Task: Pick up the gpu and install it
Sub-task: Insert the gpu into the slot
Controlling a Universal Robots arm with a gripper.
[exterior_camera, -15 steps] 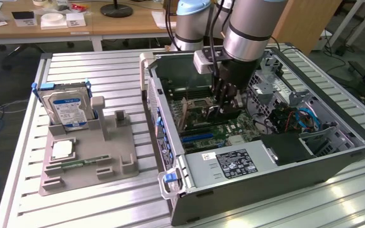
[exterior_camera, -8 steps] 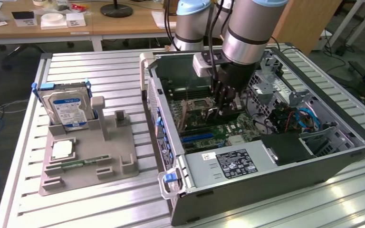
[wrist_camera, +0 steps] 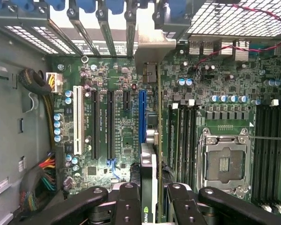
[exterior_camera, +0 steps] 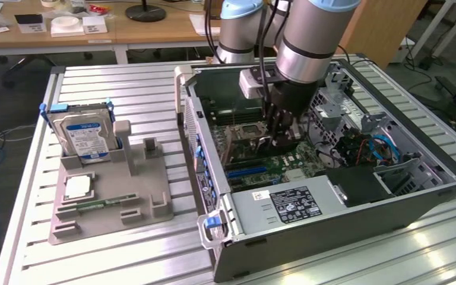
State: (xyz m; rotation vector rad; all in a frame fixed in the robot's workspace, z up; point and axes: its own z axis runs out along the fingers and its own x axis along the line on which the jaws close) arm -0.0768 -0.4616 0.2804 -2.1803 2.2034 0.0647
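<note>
Exterior view: reaching down into the open computer case, gripper low over the motherboard. Off to the exterior view's left, a hard drive standing upright in a grey fixture tray.

Wrist view: clamped narrowly on the gpu, held edge-on between the fingers, silver bracket toward the rear slot openings. Hanging just beside the blue slot; seated or not, cannot tell.

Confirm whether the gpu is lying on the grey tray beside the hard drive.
No, the gripper holds the gpu edge-on above the motherboard and its expansion slots.
</note>
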